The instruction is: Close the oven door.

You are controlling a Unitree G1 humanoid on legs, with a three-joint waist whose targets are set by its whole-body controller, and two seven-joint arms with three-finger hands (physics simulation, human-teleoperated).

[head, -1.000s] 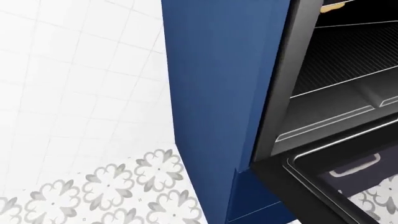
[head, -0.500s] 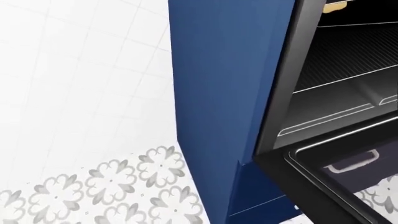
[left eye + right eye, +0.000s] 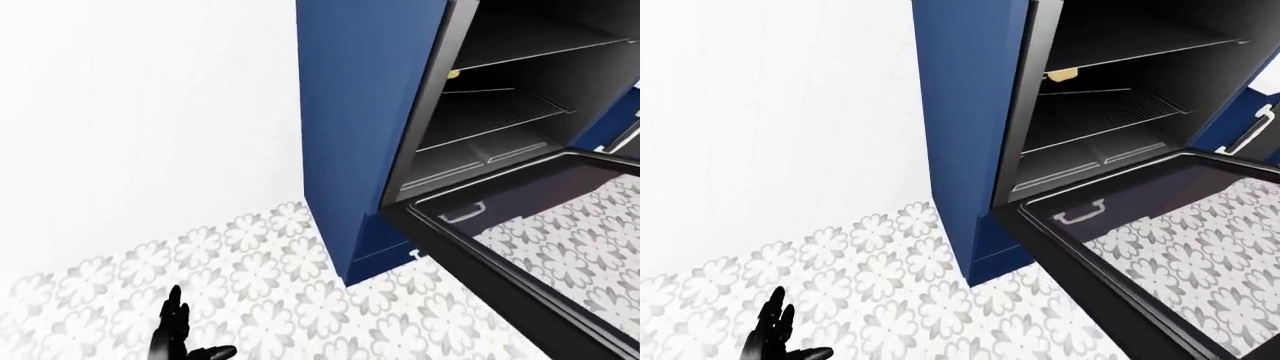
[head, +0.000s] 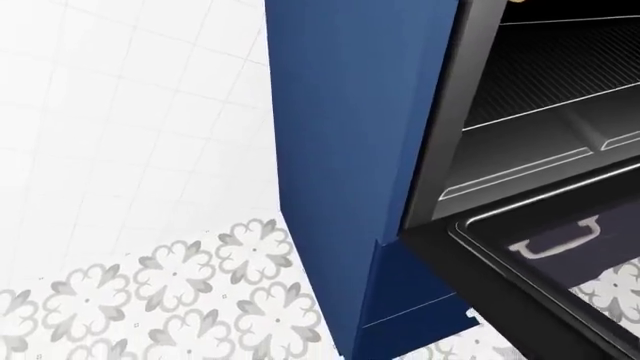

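Right now the oven door (image 3: 1140, 247) is hanging open, lying flat at mid-right, long edge running down-right. Left hand (image 3: 775, 341) is hovering bottom-left w/ fingers spread, well apart; right hand isn't showing.

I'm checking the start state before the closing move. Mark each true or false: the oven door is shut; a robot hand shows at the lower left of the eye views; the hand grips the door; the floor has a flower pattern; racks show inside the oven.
1. The oven door is shut. False: it hangs open, swung down.
2. A robot hand shows at lower left. True.
3. That hand grips the door. False: its fingers are spread, well apart from the door.
4. The floor has a flower pattern. True.
5. Racks show inside the oven. True.
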